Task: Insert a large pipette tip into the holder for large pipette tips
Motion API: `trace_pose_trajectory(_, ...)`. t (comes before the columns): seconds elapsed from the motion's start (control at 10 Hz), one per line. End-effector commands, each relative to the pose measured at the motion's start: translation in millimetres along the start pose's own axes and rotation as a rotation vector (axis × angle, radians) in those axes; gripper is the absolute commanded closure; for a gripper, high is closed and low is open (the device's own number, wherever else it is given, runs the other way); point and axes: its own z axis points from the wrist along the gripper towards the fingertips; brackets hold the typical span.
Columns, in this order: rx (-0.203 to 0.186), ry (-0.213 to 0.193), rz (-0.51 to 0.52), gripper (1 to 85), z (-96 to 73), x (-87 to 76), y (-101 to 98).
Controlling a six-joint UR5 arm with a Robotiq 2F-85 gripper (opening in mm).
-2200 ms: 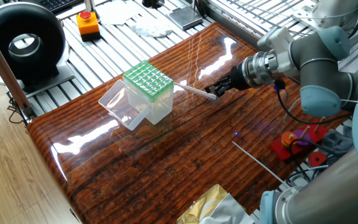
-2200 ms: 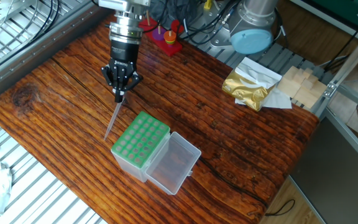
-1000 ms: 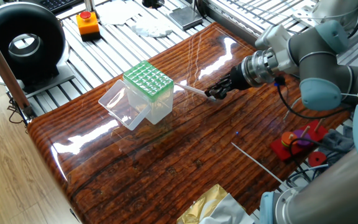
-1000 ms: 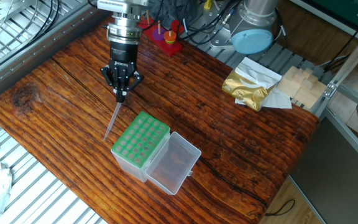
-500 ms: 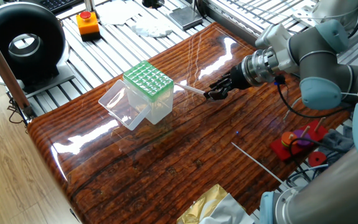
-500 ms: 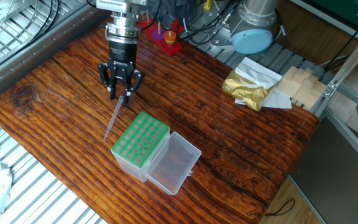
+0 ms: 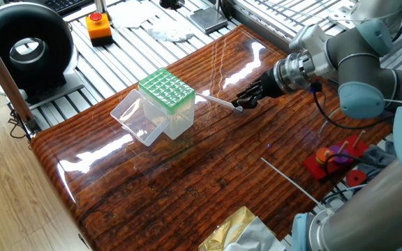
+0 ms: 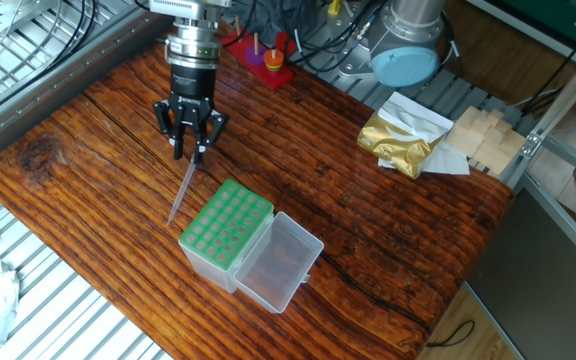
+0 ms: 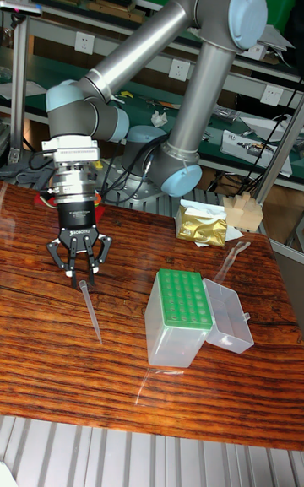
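Jaws opened since earlier | gripper [image 8: 190,150] wide, above large pipette tip [image 8: 182,190]

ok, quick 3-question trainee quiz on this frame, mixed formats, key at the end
1. True or false: the gripper is shut on the large pipette tip.
2. The clear lid of the holder for large pipette tips is: A) swung open beside the box, B) closed over the grid, C) lying under the gripper.
3. Fill in: the holder's grid top is coloured ____.

Key: 1 false, the jaws stand apart around the tip's wide end. 2 A. 3 green.
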Motion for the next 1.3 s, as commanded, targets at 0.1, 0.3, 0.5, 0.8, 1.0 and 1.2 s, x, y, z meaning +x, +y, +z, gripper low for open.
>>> trace_pose_trajectory(0.1,0.006,-0.013,0.014,51.0,2.7,0.6,-4.2)
trace_pose_trajectory(0.3,0.01,-0.018,0.021,53.3,4.3,0.8,-2.7)
trace_pose_trajectory(0.5,0.011,-0.028,0.037,56.3,5.8,0.4,0.6)
trace_pose_trajectory(0.8,0.014,-0.034,0.04,59.7,7.1,-0.5,-0.5)
trace_pose_trajectory(1.0,0.018,-0.049,0.04,61.0,8.7,-3.6,-2.0)
trace_pose_trajectory(1.2,0.019,-0.051,0.041,62.0,8.9,-4.0,-2.2)
